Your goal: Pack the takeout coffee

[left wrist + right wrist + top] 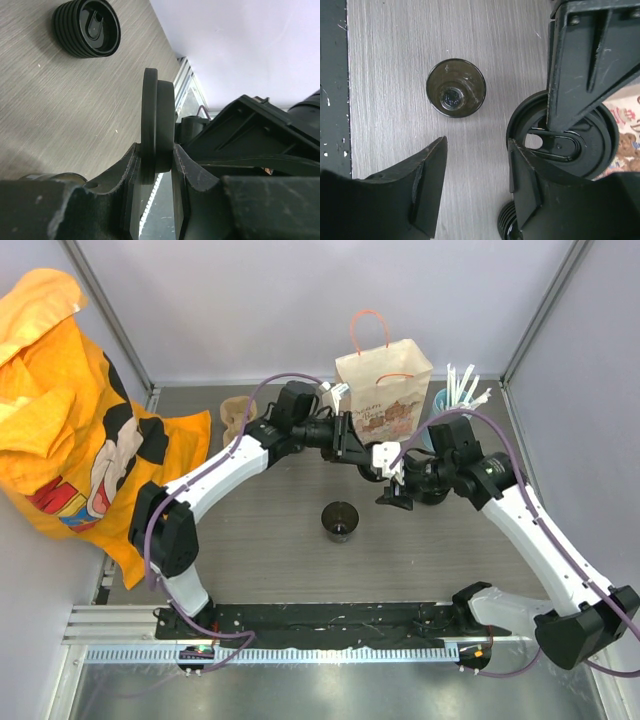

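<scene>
The black coffee cup [340, 521] stands open and without a lid in the middle of the table; the right wrist view looks down into it [456, 87]. My left gripper [372, 468] is shut on a black round lid [159, 125], held edge-on above the table, right of and behind the cup. In the right wrist view this lid [585, 150] hangs under the left fingers [590, 60]. My right gripper [395, 495] is open and empty [477, 145], just beside the lid, with the cup ahead of it.
A paper bag [383, 390] with orange handles stands behind the grippers. A light-blue cup of white straws [455, 395] is at its right. A brown pulp carrier [237, 415] and an orange cloth [70, 430] are at the left. A stack of black lids [87, 27] lies on the table.
</scene>
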